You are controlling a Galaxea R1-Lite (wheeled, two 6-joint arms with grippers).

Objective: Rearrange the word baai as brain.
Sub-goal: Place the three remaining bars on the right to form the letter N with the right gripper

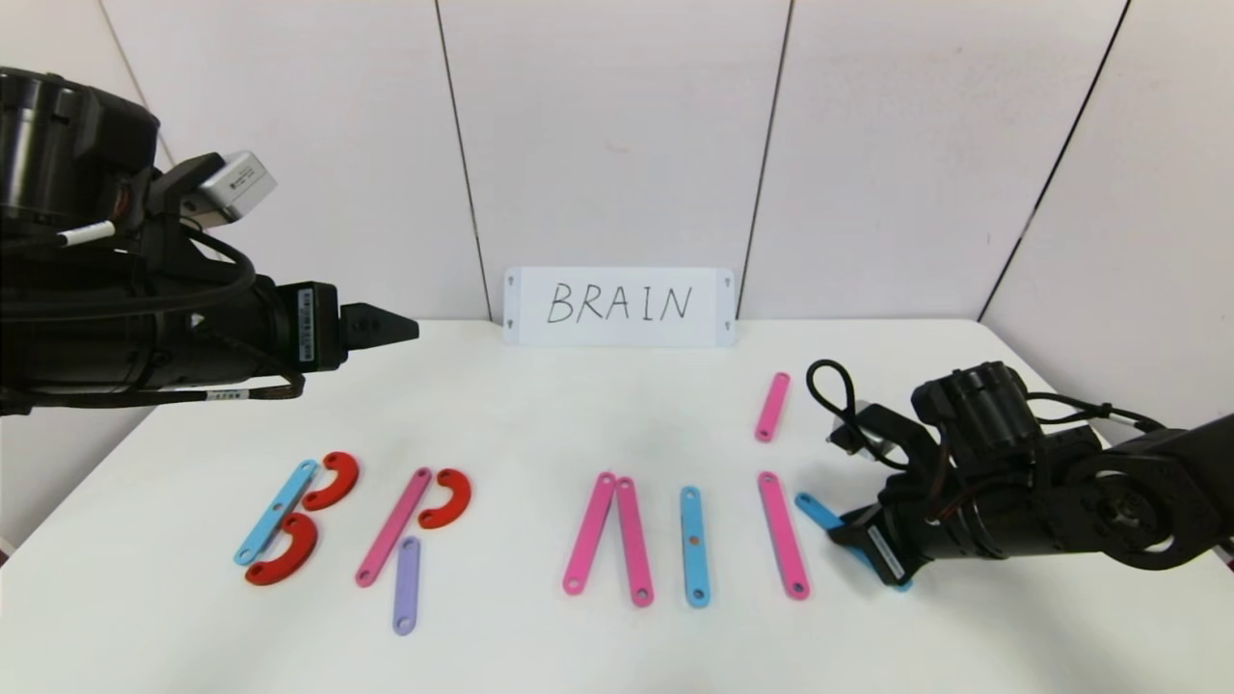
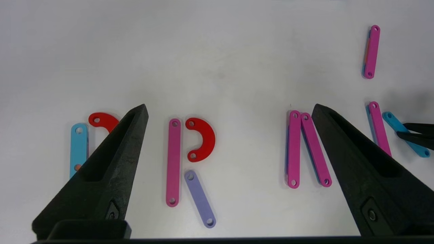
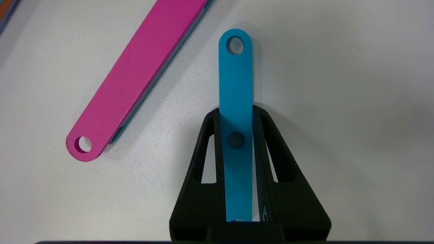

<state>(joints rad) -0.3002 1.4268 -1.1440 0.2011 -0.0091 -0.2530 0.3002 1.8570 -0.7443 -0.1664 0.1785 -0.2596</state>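
Two robot grippers are in view above a white table point(image 1: 617, 655). The right gripper point(image 3: 236, 115) is low at the table's right side, its two black fingers pressed against the long edges of a light-blue strip point(image 3: 235, 88), clamped on it. That strip lies flat on the table, just beside a long pink strip point(image 3: 135, 81), which it does not touch. The left gripper point(image 2: 230, 112) hangs in the air over the table's left side with its fingers spread wide apart, holding and touching nothing.

The plastic letter pieces lie in a row across the near half of the table. Counted in the head view: five pink strips, three light-blue strips, one purple strip point(image 1: 406, 584) and three red half-rings. From the robot's left, a blue strip point(image 1: 276, 511) with two red curves beside it forms a B. A pink strip point(image 1: 393, 526), one red curve point(image 1: 445, 498) and the purple strip form an R. Two pink strips meeting at the top point(image 1: 609, 538) come next, then one upright blue strip point(image 1: 693, 546), then the long pink strip with the gripped blue one. One shorter pink strip point(image 1: 772, 406) lies apart, farther back. A white card point(image 1: 618, 306) reading BRAIN stands against the back wall.
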